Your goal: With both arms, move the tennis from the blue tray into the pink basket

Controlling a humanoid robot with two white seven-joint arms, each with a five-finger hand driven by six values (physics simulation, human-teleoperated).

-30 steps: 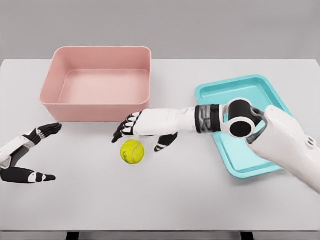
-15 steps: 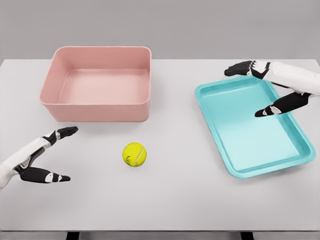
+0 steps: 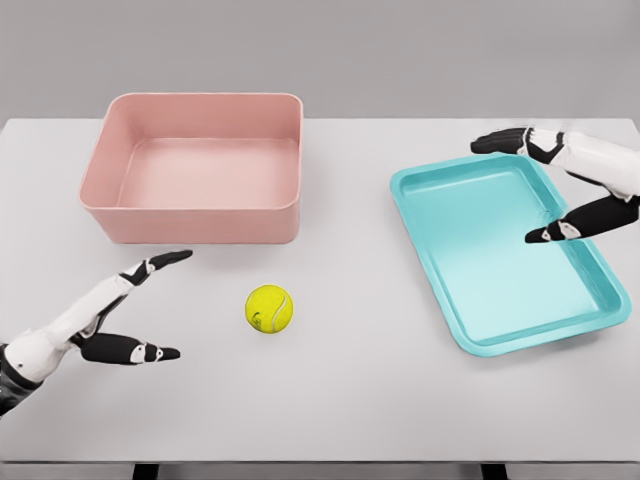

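While spread, left robot hand (image 3: 128,318) empty, nr tennis ball (image 3: 268,309)

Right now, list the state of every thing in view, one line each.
tennis ball: resting on the table, ungrasped
pink basket: upright, empty
blue tray: flat, empty
left hand: open, left of the ball
right hand: open, above the tray's far right side
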